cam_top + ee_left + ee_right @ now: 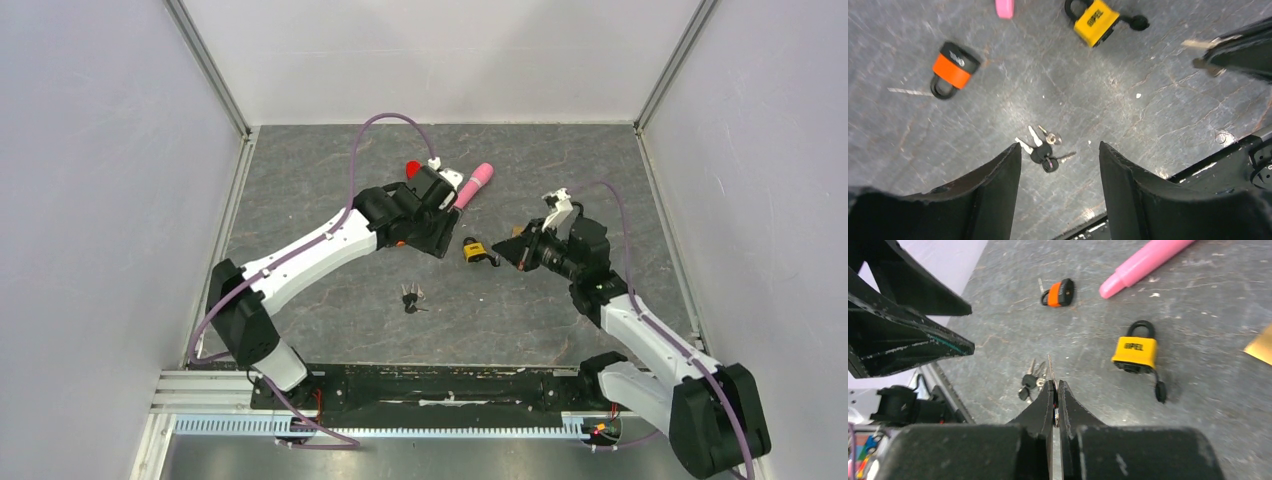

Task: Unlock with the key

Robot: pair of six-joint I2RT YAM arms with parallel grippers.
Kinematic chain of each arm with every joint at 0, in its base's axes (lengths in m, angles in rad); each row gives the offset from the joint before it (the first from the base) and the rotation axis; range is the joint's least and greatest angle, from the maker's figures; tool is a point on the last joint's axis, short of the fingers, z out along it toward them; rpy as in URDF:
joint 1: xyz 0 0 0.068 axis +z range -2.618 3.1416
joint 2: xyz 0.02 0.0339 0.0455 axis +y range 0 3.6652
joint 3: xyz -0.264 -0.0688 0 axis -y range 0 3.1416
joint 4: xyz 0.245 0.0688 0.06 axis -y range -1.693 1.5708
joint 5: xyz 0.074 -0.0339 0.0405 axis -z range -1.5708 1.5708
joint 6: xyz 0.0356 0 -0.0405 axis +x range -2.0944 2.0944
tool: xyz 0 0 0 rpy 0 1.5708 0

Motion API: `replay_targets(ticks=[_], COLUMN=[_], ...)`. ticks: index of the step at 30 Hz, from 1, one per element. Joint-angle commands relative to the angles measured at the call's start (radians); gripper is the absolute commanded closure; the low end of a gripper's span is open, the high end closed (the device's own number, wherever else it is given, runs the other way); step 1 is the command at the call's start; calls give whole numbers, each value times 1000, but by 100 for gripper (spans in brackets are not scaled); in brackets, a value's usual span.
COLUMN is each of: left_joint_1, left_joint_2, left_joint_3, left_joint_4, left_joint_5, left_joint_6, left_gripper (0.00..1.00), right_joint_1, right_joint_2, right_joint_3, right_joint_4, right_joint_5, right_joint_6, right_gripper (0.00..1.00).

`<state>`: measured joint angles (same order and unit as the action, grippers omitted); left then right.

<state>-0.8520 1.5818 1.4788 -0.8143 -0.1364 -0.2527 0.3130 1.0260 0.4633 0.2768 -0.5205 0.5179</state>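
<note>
The yellow lock (474,249) is a padlock. It lies flat on the table (300,170), between my two grippers. Its black loop points away from the right gripper (1055,385) and its bottom faces it. A little black cap (1160,390) hangs off the bottom on a strap, just beside the lock.

The right gripper's jaws are pinched tight on the key (1050,367). They hold the fat end. The thin tip pokes out toward the yellow lock, near it but not touching. The left gripper (1059,148) hangs on the other side of the lock, its jaws wide with nothing in them.

I think the key is light, hard, thin and a bit slippery, so it could twist if I push crooked. The lock looks small and heavy, but it may slide when the key pushes it. I would grab its yellow body by the sides with the left gripper.

A bunch of keys (1043,150) lies well apart from the lock, toward me. An orange lock (951,67) lies on the left gripper's side of it
</note>
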Motion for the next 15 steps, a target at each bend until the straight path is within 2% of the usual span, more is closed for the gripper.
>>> replay_targets(ticks=[1, 2, 3, 6, 15], left_joint_1=[2, 4, 6, 17, 33], left_joint_2=[25, 32, 41, 106, 413], left_joint_3=[25, 12, -2, 8, 184], left_joint_4=[-20, 25, 57, 113, 105], left_joint_5=[-11, -20, -32, -30, -69], left_joint_6=[-219, -254, -300, -435, -733], left_gripper=[31, 22, 20, 20, 17], right_joint_1=[-27, -31, -34, -38, -28], right_joint_2=[-82, -95, -110, -140, -224], right_joint_3=[-43, -50, -59, -71, -88], right_joint_4=[-19, -24, -29, -57, -163], right_joint_5=[98, 107, 114, 141, 223], right_joint_6=[-61, -66, -68, -86, -165], right_gripper=[100, 100, 100, 100, 100])
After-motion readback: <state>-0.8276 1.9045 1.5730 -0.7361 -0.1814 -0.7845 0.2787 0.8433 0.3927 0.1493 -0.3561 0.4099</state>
